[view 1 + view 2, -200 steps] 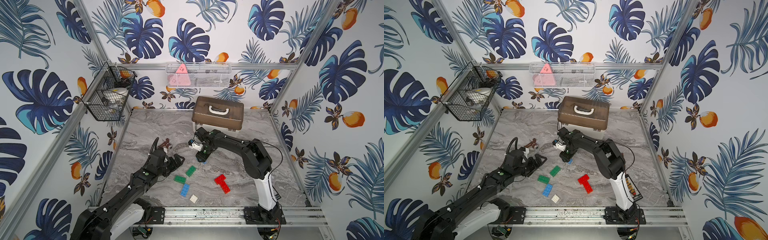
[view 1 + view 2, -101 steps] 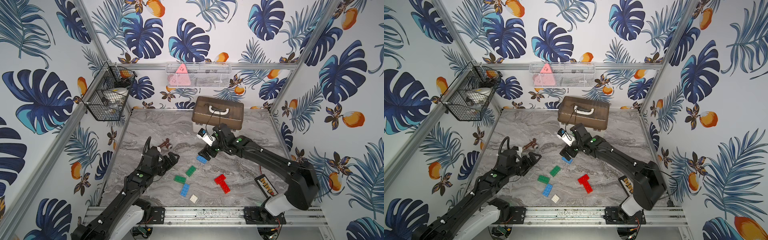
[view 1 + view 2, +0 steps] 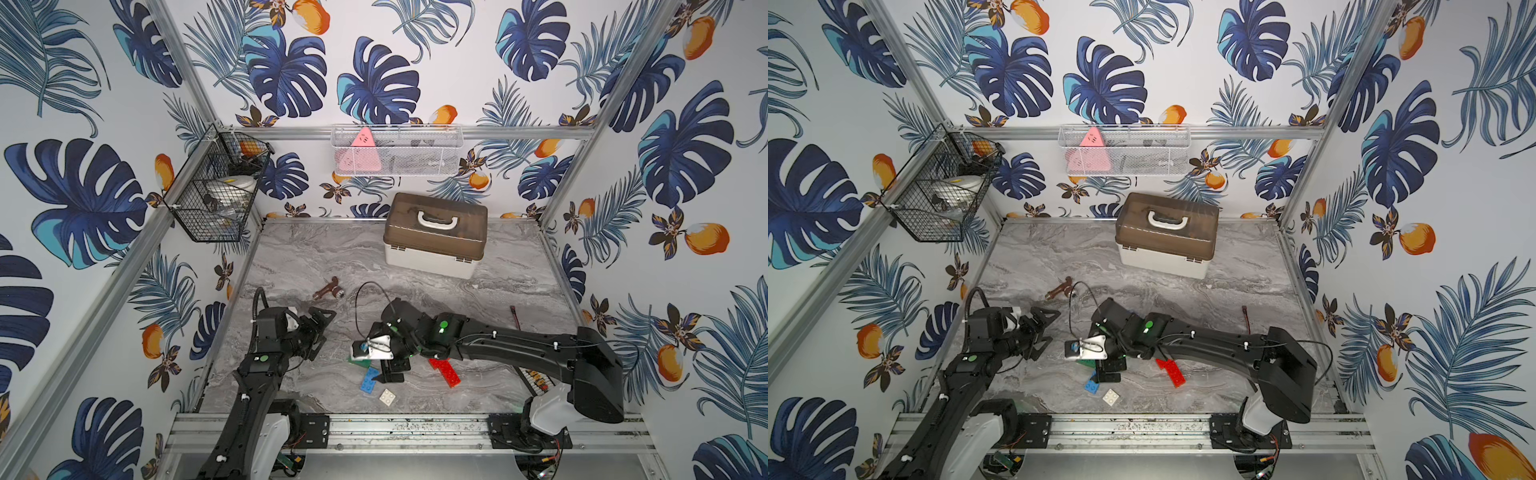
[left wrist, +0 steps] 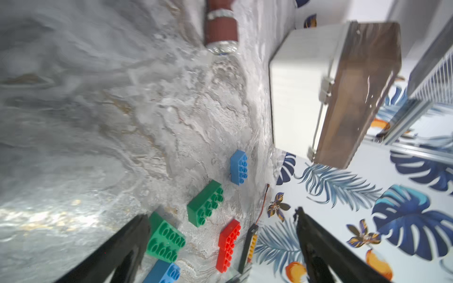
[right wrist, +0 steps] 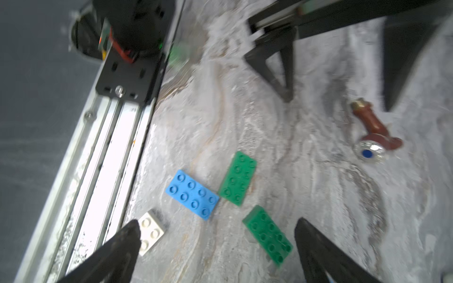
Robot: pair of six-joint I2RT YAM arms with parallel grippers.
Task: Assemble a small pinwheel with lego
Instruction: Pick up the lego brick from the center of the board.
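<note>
Reaching low over the scattered lego (image 5: 192, 194) with the right gripper (image 5: 217, 224), arm stretched along the table (image 3: 478, 266), jaws wide, holding nothing. Poising the left gripper (image 3: 321, 332) near them, elbow bent, equally wide, empty.

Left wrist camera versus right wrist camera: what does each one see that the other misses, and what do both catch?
Only the left wrist view shows the red bricks, the toolbox and a second blue brick.

Only the right wrist view shows the white brick, the rail and the left gripper, which is open.

Both show a green brick, the other green brick, a blue brick, the brown tap and the marble table.
</note>
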